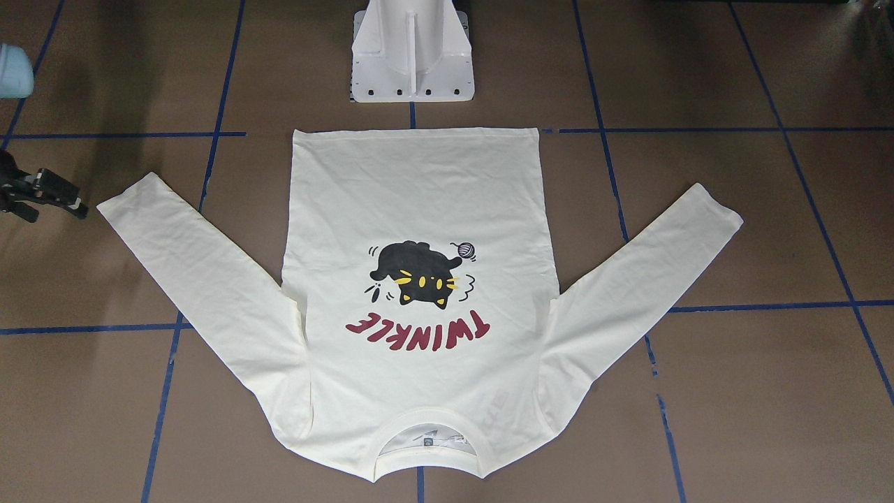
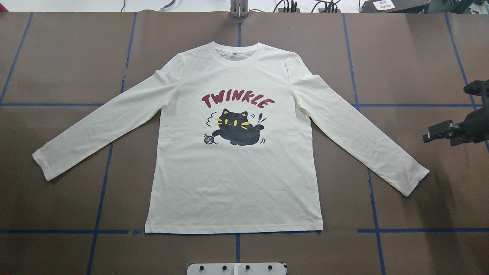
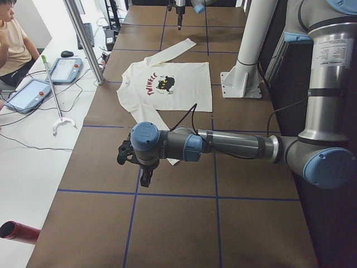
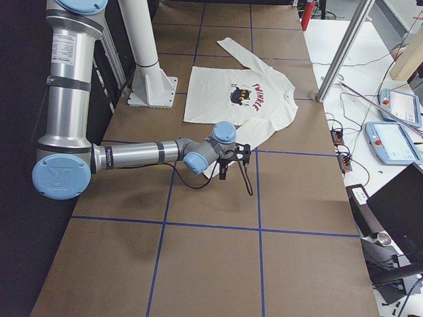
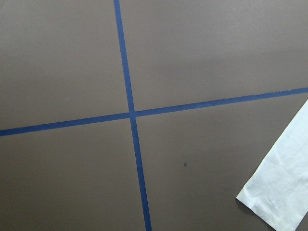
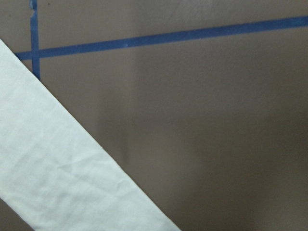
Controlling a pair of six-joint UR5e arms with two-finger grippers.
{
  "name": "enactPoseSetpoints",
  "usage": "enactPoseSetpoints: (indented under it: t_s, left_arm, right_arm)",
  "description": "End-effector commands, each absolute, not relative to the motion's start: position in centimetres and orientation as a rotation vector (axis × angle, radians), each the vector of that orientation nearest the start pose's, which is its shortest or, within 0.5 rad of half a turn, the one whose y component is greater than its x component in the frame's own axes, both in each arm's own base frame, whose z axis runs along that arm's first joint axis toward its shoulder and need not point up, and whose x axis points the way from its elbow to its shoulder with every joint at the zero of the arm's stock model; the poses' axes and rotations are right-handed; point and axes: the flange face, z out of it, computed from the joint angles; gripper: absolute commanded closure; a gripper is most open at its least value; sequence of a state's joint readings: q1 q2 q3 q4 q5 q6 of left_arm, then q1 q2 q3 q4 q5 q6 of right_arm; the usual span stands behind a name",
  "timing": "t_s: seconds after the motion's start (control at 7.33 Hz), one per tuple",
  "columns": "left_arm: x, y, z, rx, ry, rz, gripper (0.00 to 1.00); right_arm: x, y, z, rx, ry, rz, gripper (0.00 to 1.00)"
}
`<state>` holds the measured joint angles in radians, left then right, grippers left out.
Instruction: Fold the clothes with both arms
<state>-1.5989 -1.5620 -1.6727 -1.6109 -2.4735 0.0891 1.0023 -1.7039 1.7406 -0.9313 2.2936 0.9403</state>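
The cream long-sleeved T-shirt (image 2: 235, 179) lies flat and face up, with a black cat print and red "TWINKLE" lettering. Both sleeves are spread out, the neck at the far side. My right gripper (image 2: 439, 136) hovers off the shirt beyond the right cuff (image 2: 414, 179), its fingers apart and holding nothing; it also shows as the right gripper (image 1: 54, 208). Its wrist view shows a strip of sleeve (image 6: 57, 168). My left gripper (image 3: 144, 172) hangs over the table near the left cuff (image 5: 284, 183); it is open.
The brown table carries a grid of blue tape (image 2: 103, 183). The white pedestal base (image 1: 412, 59) stands at the robot's edge by the shirt hem. A person (image 3: 14, 39) sits at a side table with two pendants (image 3: 64, 70). A metal post (image 3: 83, 39) stands nearby.
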Motion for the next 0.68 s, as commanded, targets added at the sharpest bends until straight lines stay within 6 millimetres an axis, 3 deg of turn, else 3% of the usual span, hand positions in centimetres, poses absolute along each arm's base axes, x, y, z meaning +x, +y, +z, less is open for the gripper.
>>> enactPoseSetpoints:
  t_s: [0.0, 0.14, 0.27, 0.55]
  left_arm:
    - [-6.9, -49.4, 59.6, 0.184, 0.895, 0.112, 0.00]
    - [-6.8, -49.4, 59.8, 0.173, 0.889, 0.102, 0.00]
    - [-6.6, -49.4, 59.9, 0.168, 0.896, 0.097, 0.00]
    - [-6.6, -49.4, 59.9, 0.172, 0.896, 0.106, 0.00]
  right_arm:
    - [-23.7, -39.4, 57.3, -0.056, -0.921, 0.130, 0.00]
    - [-23.8, -39.2, 57.3, -0.070, -0.928, 0.170, 0.01]
    - [-22.8, -37.9, 58.6, -0.077, -0.924, 0.175, 0.05]
    - [-22.3, -37.2, 59.7, -0.095, -0.911, 0.197, 0.19]
